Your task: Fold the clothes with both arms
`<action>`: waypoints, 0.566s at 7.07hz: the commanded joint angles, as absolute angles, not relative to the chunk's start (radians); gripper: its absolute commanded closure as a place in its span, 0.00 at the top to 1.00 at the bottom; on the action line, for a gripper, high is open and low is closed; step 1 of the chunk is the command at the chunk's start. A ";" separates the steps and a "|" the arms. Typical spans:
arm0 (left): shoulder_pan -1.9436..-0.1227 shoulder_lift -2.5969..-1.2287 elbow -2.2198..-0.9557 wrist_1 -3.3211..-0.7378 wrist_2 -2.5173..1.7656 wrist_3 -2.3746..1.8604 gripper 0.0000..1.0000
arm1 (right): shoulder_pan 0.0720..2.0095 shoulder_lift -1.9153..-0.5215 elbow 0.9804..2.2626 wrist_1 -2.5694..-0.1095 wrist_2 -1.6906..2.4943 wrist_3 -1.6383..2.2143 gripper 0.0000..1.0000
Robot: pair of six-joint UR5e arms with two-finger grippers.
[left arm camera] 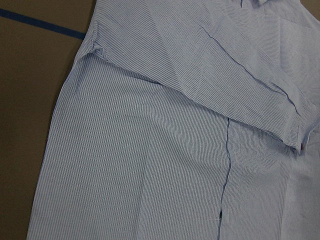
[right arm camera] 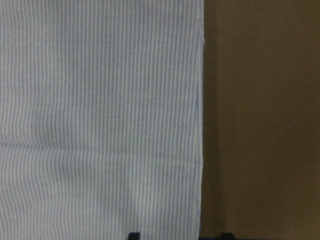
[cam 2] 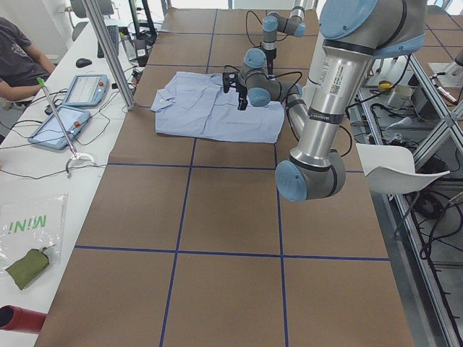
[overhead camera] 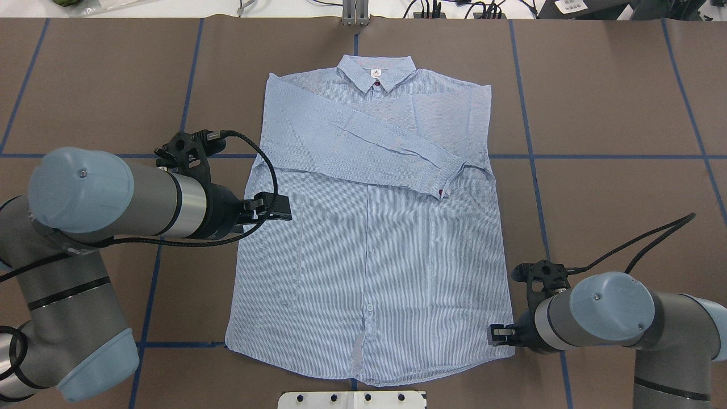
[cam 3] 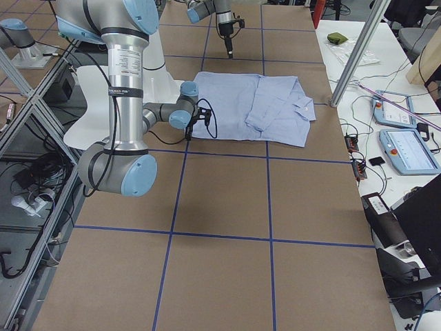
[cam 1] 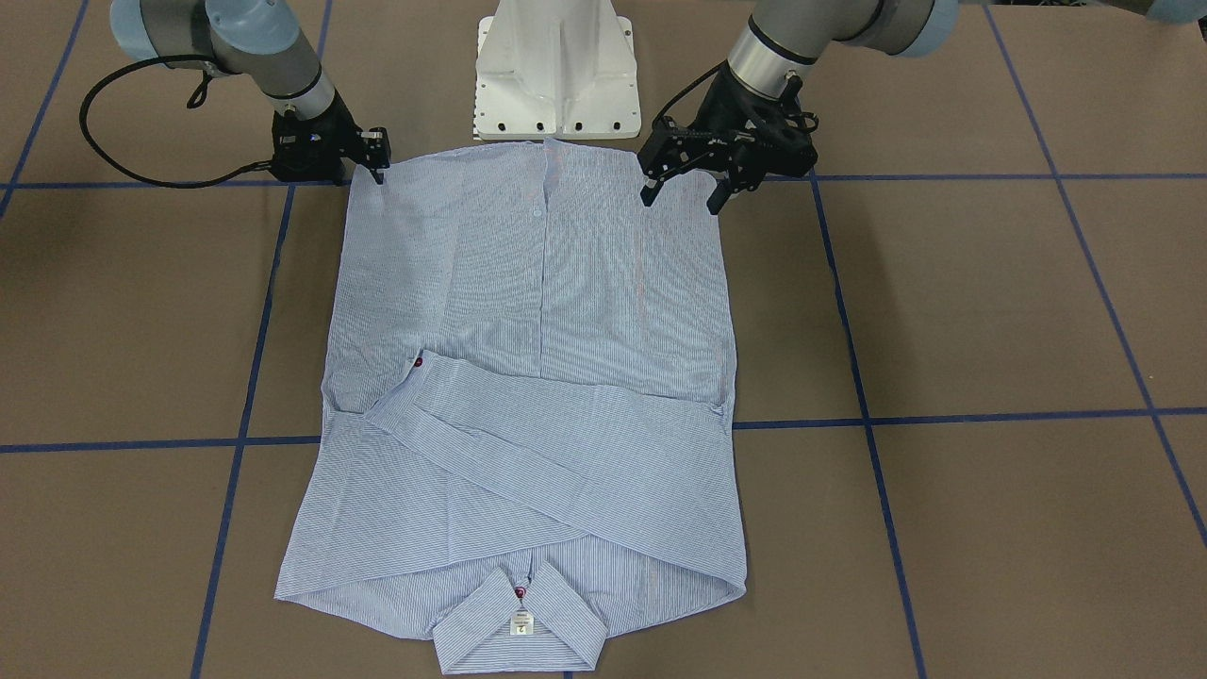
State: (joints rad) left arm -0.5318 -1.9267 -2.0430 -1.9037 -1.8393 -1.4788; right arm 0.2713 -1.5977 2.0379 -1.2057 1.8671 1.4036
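Jaws spread, my left gripper [cam 1: 681,196] hangs above the middle of one side edge of the shirt [cam 1: 537,302], laid flat on the table [cam 1: 990,302] with sleeves [cam 1: 528,429] folded across, while my right gripper [cam 1: 378,170], also spread, straddles the edge by the opposite hem corner; next, I judge, both must pinch and fold toward the collar [cam 1: 520,630].

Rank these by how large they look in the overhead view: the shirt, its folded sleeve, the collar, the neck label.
1. shirt
2. folded sleeve, lying across the chest
3. collar
4. neck label, by far the smallest

All lie flat on the table, so nearness to the camera does not change this order.
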 commanded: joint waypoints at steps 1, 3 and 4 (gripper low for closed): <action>-0.531 -1.927 -2.037 -1.904 -1.838 -1.477 1.00 | 0.272 -1.598 2.039 -1.206 1.873 1.404 0.43; -0.531 -1.927 -2.037 -1.904 -1.838 -1.477 1.00 | 0.273 -1.600 2.037 -1.206 1.873 1.404 0.42; -0.531 -1.927 -2.037 -1.904 -1.838 -1.477 1.00 | 0.273 -1.601 2.037 -1.207 1.873 1.404 0.39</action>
